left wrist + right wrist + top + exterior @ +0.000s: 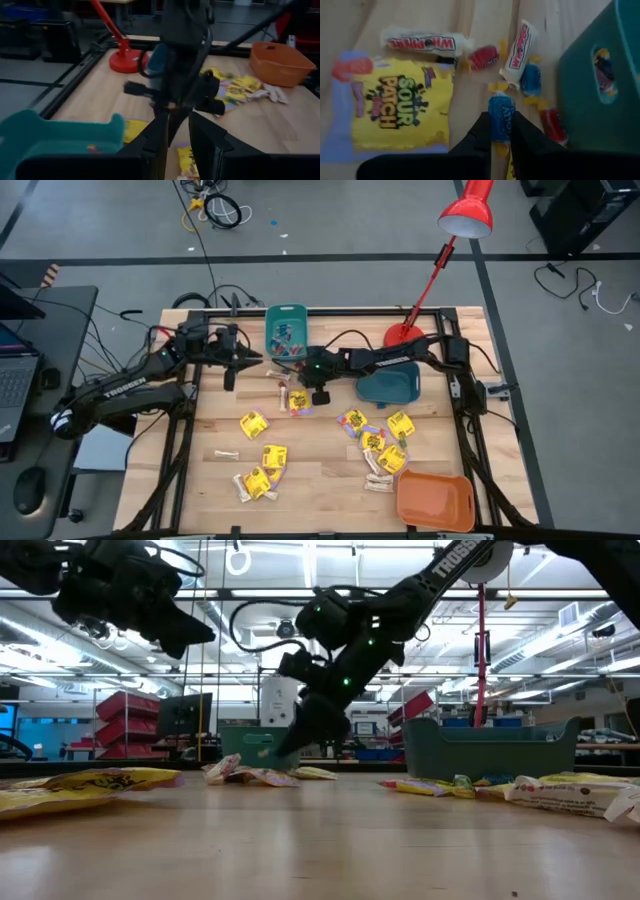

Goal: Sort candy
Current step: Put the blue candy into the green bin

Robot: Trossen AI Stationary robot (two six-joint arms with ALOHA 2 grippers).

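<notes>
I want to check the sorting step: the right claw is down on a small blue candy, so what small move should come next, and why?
Probably lift straight up a little. The right claw appears closed on the blue candy, while a second blue piece, red pieces and a white stick lie close around it. The teal bin stands right beside.

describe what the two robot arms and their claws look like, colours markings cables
Both arms are dark, nearly black. The left arm carries white TROSSEN lettering along its link. The right arm has black cables looping over it and a small green light near the wrist. The right claw has two flat black fingers; the left claw looks the same.
</notes>
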